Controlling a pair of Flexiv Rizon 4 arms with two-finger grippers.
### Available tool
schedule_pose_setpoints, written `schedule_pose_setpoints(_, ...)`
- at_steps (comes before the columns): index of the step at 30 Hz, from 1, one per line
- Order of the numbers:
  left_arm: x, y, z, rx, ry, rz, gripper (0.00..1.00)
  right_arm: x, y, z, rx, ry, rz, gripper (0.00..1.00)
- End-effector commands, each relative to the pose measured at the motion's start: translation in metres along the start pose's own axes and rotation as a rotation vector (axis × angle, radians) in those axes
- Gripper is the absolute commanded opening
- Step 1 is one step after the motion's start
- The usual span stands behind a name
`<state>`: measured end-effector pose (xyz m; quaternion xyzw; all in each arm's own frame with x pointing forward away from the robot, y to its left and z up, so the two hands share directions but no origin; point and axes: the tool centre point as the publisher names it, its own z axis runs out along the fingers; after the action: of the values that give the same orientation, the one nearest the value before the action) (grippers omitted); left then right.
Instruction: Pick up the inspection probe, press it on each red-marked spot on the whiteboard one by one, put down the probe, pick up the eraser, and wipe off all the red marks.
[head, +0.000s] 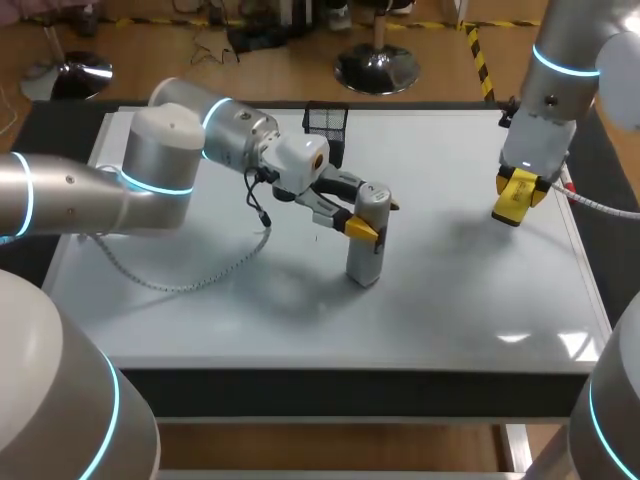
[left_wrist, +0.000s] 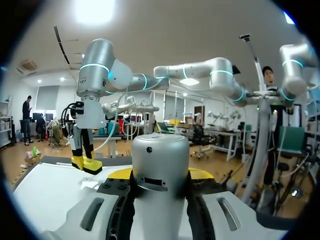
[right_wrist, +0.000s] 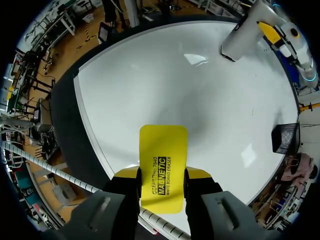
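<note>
A silver cylindrical probe stands upright near the middle of the whiteboard, its lower end at the board's surface. My left gripper is shut on its upper part; the left wrist view shows the probe clamped between the yellow tips. My right gripper hangs above the board's right side, shut on a yellow eraser. In the right wrist view the eraser sticks out past the fingers, with the probe far ahead. I see no red marks on the board.
A black mesh basket stands at the board's far edge, behind the left gripper. The left arm's grey cable lies across the board's left part. A white cable with dark stripes runs across the right edge.
</note>
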<state>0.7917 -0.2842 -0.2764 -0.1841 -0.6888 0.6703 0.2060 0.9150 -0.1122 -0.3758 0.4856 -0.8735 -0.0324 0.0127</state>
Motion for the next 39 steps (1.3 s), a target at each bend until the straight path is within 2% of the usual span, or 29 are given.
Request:
schedule_pose_setpoints(1, -0.002, -0.013, -0.018, -0.027, 0.015, 0.008, 0.0, 0.0, -0.001, 0.0, 0.002, 0.002, -0.002, 0.0)
schedule_pose_setpoints(8, -0.002, -0.029, -0.053, -0.06, 0.021, 0.03, 0.0, 0.0, -0.001, 0.0, 0.002, 0.002, -0.002, 0.0)
schedule_pose_setpoints(13, 0.0, -0.033, -0.082, -0.027, 0.034, 0.043, 0.0, 0.0, -0.001, 0.0, 0.002, 0.002, -0.002, 0.0)
schedule_pose_setpoints(21, -0.002, -0.035, -0.126, -0.04, 0.015, 0.021, 0.0, 0.0, -0.001, 0.0, 0.002, 0.002, -0.002, 0.0)
schedule_pose_setpoints(39, 0.002, -0.04, -0.226, -0.004, -0.052, 0.067, 0.0, 0.0, -0.001, 0.0, 0.002, 0.002, -0.002, 0.0)
